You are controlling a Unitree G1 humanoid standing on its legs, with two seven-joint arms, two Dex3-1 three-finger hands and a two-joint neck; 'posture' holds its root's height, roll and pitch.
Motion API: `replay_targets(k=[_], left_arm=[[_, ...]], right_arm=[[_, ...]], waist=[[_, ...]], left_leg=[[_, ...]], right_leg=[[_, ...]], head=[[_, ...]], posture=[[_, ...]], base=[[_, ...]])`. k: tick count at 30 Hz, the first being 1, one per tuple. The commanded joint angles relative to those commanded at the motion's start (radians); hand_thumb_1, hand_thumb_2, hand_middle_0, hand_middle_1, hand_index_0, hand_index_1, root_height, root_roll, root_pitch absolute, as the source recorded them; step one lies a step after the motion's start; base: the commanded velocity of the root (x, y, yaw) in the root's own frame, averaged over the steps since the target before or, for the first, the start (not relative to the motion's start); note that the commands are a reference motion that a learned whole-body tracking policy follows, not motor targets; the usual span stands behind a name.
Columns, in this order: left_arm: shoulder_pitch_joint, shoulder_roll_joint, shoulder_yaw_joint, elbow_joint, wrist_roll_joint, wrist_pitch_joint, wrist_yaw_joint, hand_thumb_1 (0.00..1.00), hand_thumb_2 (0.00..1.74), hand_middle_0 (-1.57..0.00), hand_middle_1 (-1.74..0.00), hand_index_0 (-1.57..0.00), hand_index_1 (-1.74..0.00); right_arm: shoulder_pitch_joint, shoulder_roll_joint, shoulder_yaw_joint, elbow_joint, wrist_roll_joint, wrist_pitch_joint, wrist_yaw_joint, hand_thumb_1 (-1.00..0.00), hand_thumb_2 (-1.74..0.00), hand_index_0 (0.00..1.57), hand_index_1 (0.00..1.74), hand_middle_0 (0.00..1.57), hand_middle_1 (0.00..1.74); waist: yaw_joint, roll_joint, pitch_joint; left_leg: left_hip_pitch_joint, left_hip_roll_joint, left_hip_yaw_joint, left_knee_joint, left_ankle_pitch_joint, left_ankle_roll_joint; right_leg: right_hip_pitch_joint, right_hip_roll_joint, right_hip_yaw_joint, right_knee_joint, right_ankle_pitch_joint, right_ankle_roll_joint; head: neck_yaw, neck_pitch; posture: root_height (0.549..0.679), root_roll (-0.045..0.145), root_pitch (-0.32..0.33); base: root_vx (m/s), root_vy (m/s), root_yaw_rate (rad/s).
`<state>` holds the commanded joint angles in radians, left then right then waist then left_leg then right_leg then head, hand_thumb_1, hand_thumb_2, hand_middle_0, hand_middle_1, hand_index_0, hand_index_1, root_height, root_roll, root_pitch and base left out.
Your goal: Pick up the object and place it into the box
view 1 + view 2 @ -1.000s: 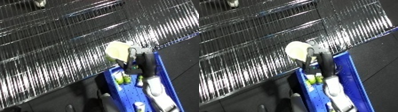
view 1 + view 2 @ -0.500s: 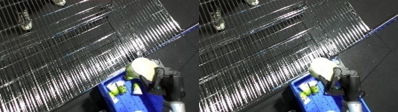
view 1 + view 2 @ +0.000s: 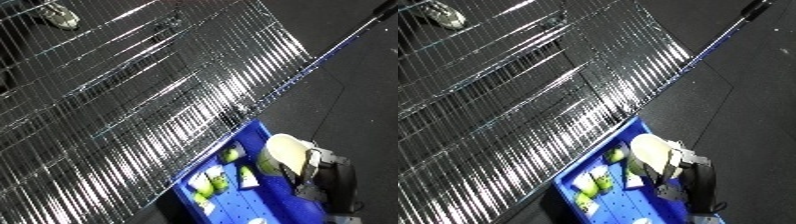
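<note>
The right hand, black, entered from the lower right of both views and was positioned over the right-hand portion of the blue plastic bin. Its fingers were curled round a pale cream, rounded object, so the hand was closed in a grip on that item. The object sat at the top of the hand, above the bin's interior and close to the bin's upper right corner; whether it touched the bin floor or wall could not be determined.

The bin occupied the lower centre of the views, tilted in the frame, with its upper corner next to the edge of the large wire-mesh surface. Inside the bin, several yellow-green rounded items lay on the blue floor toward its left side, just beside the held object but apart from it. A small white piece lay among them.

The wire mesh, silver and reflective, covered the upper left and centre of both views. A small grey-white shoe showed through the mesh at the upper left. Dark flooring filled the right side, crossed by a thin bluish bar running along the mesh edge.

The left hand appeared in neither view.
</note>
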<state>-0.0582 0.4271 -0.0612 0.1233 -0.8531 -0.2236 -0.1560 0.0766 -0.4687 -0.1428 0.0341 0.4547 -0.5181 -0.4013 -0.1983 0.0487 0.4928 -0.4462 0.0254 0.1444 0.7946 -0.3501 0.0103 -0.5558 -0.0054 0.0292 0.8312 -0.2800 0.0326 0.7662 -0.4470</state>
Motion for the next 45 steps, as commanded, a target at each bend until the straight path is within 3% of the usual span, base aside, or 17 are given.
replay_targets(k=[2, 10, 20, 27, 34, 40, 45], left_arm=[[-0.012, -0.004, -0.01, 0.01, -0.005, -0.005, 0.005, 1.0, 1.74, -1.57, -1.74, -1.57, -1.74], [-0.054, -0.017, -0.05, 0.035, -0.009, -0.015, 0.027, 1.0, 1.74, -1.57, -1.74, -1.57, -1.74], [-0.082, -0.029, -0.072, 0.05, -0.009, -0.016, 0.043, 1.0, 1.74, -1.57, -1.74, -1.57, -1.74], [-0.085, -0.033, -0.073, 0.049, -0.013, -0.016, 0.051, 1.0, 1.74, -1.57, -1.74, -1.57, -1.74], [-0.076, -0.036, -0.074, 0.04, -0.014, -0.017, 0.048, 1.0, 1.74, -1.57, -1.74, -1.57, -1.74], [-0.074, -0.04, -0.078, 0.038, -0.006, -0.01, 0.044, 1.0, 1.74, -1.57, -1.74, -1.57, -1.74], [-0.071, -0.045, -0.076, 0.046, -0.006, 0.0, 0.045, 1.0, 1.74, -1.57, -1.74, -1.57, -1.74]], right_arm=[[0.001, -0.004, -0.002, 0.048, 0.035, -0.015, 0.005, -0.9, -1.57, 1.41, 1.57, 1.41, 1.57], [-0.017, -0.018, -0.006, 0.194, 0.141, -0.051, 0.048, -0.5, -0.87, 0.79, 0.87, 0.79, 0.87], [-0.039, -0.012, 0.011, 0.231, 0.148, -0.063, 0.054, 0.0, 0.0, 0.0, 0.0, 0.0, 0.0], [-0.038, -0.002, 0.02, 0.208, 0.135, -0.052, 0.054, 0.0, 0.0, 0.0, 0.0, 0.0, 0.0], [-0.046, 0.0, 0.046, 0.139, 0.008, -0.034, 0.034, 0.0, 0.0, 0.0, 0.0, 0.0, 0.0], [-0.068, 0.004, 0.093, 0.045, -0.096, 0.009, 0.045, 0.0, 0.0, 0.0, 0.0, 0.0, 0.0], [-0.089, -0.003, 0.129, -0.023, -0.132, 0.057, 0.083, 0.0, 0.0, 0.0, 0.0, 0.0, 0.0]], waist=[[-0.009, 0.007, 0.002], [-0.022, 0.03, 0.006], [-0.022, 0.043, 0.008], [-0.018, 0.038, 0.014], [0.001, 0.022, 0.02], [0.028, 0.008, 0.018], [0.059, -0.005, 0.01]], left_leg=[[0.01, -0.002, 0.005, -0.005, 0.006, -0.0021], [0.031, -0.019, 0.007, -0.029, 0.022, -0.0067], [0.031, -0.033, 0.002, -0.039, 0.03, -0.0071], [0.02, -0.034, -0.002, -0.032, 0.037, -0.0081], [0.004, -0.028, -0.014, -0.021, 0.048, -0.0111], [-0.012, -0.026, -0.034, -0.024, 0.059, -0.0125], [-0.03, -0.03, -0.054, -0.007, 0.064, -0.0141]], right_leg=[[0.002, 0.0006, 0.005, -0.004, 0.0, -0.0017], [0.005, 0.0039, 0.012, -0.007, 0.001, -0.0046], [-0.004, 0.0076, 0.015, -0.001, 0.004, -0.008], [-0.01, 0.0103, 0.012, 0.004, 0.007, -0.0102], [-0.005, 0.0075, 0.002, 0.003, 0.009, -0.0135], [-0.001, 0.0076, -0.01, 0.017, -0.002, -0.0167], [0.007, -0.0012, -0.027, 0.023, -0.009, -0.0198]], head=[[0.026, 0.001], [0.097, -0.002], [0.093, -0.007], [0.046, -0.023], [-0.046, -0.045], [-0.227, -0.074], [-0.404, -0.103]], posture=[[0.634, 0.091, 0.054], [0.634, 0.096, 0.049], [0.633, 0.1, 0.05], [0.632, 0.101, 0.051], [0.633, 0.102, 0.048], [0.631, 0.1, 0.044], [0.63, 0.098, 0.036]], base=[[0.006, 0.07, -0.114], [0.008, 0.034, -0.034], [0.0, 0.011, 0.012], [-0.011, 0.0, 0.04], [-0.009, -0.012, 0.094], [0.007, -0.034, 0.172], [0.043, -0.028, 0.166]])
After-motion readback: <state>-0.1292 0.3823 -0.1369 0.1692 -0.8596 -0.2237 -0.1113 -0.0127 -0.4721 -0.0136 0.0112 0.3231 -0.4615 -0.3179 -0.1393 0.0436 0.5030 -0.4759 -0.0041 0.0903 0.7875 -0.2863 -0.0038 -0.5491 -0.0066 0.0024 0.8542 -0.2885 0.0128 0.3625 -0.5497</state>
